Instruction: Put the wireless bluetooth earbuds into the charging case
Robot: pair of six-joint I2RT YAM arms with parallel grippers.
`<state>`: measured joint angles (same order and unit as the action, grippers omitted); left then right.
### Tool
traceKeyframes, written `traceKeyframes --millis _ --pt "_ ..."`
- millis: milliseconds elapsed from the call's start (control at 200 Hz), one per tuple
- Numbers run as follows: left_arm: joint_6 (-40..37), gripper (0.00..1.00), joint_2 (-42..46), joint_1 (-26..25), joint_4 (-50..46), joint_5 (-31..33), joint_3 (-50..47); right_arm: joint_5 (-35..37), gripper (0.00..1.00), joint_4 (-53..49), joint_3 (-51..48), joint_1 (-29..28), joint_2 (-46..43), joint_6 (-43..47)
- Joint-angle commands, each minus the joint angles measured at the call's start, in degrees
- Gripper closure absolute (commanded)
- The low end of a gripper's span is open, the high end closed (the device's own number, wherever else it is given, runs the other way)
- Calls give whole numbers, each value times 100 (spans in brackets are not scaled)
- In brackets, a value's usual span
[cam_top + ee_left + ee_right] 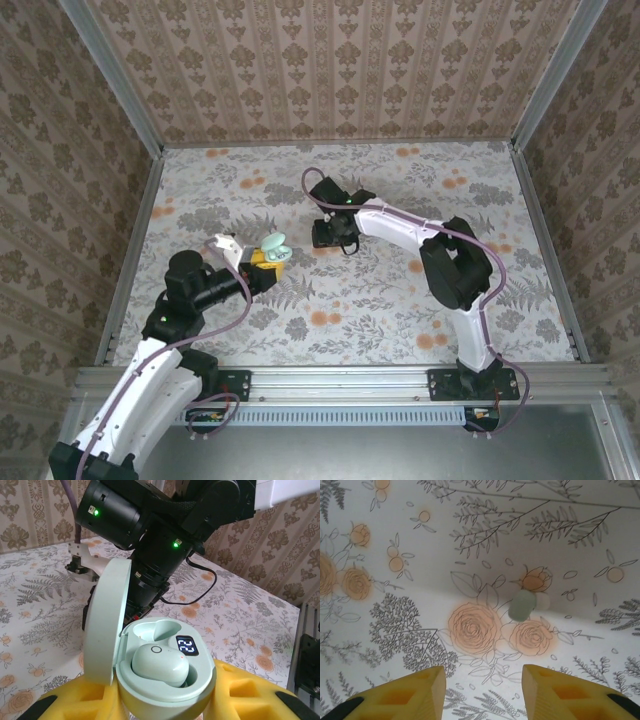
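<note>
My left gripper point(257, 262) is shut on the mint-green charging case point(167, 672), whose lid point(102, 625) stands open to the left. Its yellow pads point(250, 690) press the case from both sides. One mint earbud point(160, 664) sits in the near slot, while the far slot point(150, 630) is empty, and a small display point(187, 645) is lit. In the top view the case point(272, 250) is held well above the table, left of centre. A second earbud point(522, 604) lies loose on the floral table. My right gripper point(482, 680) hovers just short of it, open, with nothing between its yellow fingers point(415, 692).
The right arm point(400, 225) reaches across the middle of the floral tablecloth point(400, 300), and its wrist point(165, 545) looms just beyond the case. Patterned walls point(340, 70) close the table on three sides. A metal rail point(350, 380) runs along the near edge.
</note>
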<state>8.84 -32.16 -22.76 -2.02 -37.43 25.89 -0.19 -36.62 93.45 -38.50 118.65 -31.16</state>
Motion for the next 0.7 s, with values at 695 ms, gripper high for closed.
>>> traceKeyframes --millis 695 --pt "260 83 79 -71 -123 25 94 148 62 -522 1744 204 1554 659"
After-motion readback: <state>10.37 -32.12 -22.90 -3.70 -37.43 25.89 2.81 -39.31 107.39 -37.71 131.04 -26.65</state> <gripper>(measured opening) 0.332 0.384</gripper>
